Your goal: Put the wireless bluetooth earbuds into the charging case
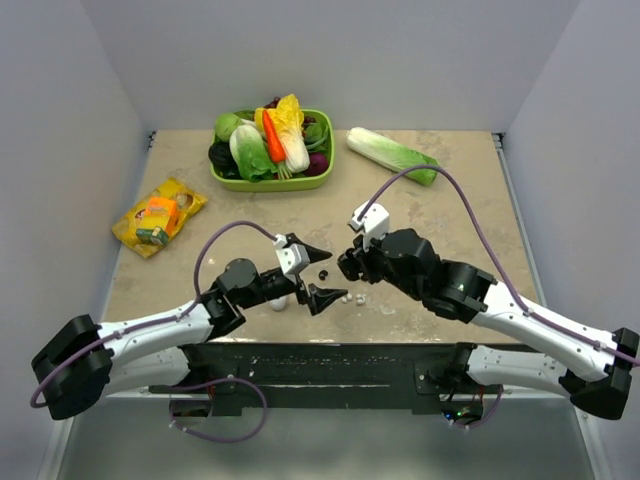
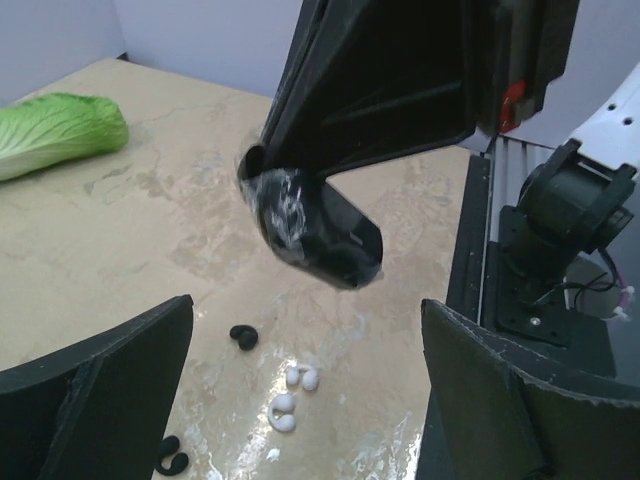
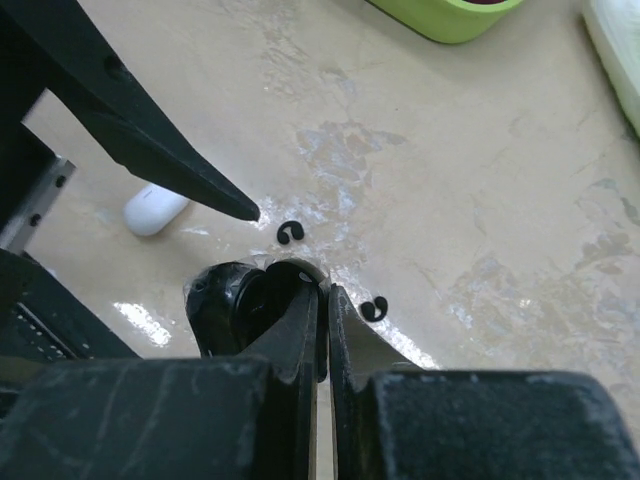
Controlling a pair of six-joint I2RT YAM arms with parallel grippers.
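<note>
Left gripper (image 1: 333, 274): jaws wide apart, holding nothing, just right of the charging case (image 3: 155, 208). The case lies on the table (image 1: 450, 200). Right gripper (image 3: 322, 300): jaws clamped on a black oval object (image 2: 318, 238), farther right of the case. Both earbuds (image 2: 300, 377) lie loose on the table right of the case, close together, untouched. Two black hooked pieces (image 3: 290, 232) lie between.

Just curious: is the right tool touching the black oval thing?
Touching: the right wrist view shows the right tool pinching the black oval thing.
</note>
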